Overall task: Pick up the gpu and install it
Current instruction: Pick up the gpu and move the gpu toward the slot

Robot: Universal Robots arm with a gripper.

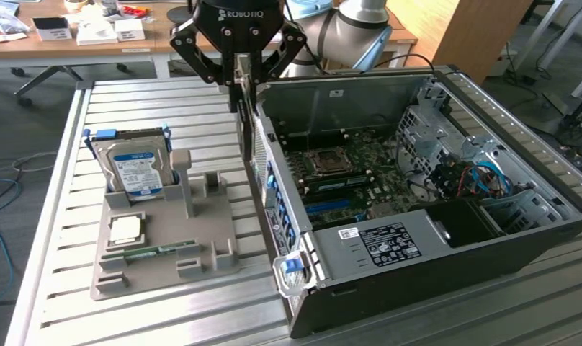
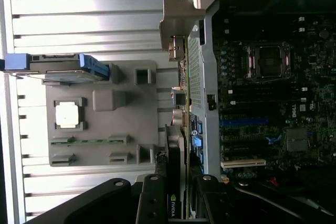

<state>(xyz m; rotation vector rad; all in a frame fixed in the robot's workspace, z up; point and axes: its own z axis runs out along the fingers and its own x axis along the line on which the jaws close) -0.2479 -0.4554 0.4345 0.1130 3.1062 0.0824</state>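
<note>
My gripper is shut on the gpu, which hangs edge-on and upright above the table, just outside the open computer case's wall on the exterior view's left. In the wrist view the gpu runs out from between my black fingers, with its green board edge, black cooler and silver end bracket at the far tip. It lies alongside the case's rear panel. The motherboard with its blue slot lies inside the case, apart from the card.
A grey holder tray sits on the slatted table beside the case. It carries an upright hard drive, a processor chip and a memory stick. Cables and drive cages fill the case's far side.
</note>
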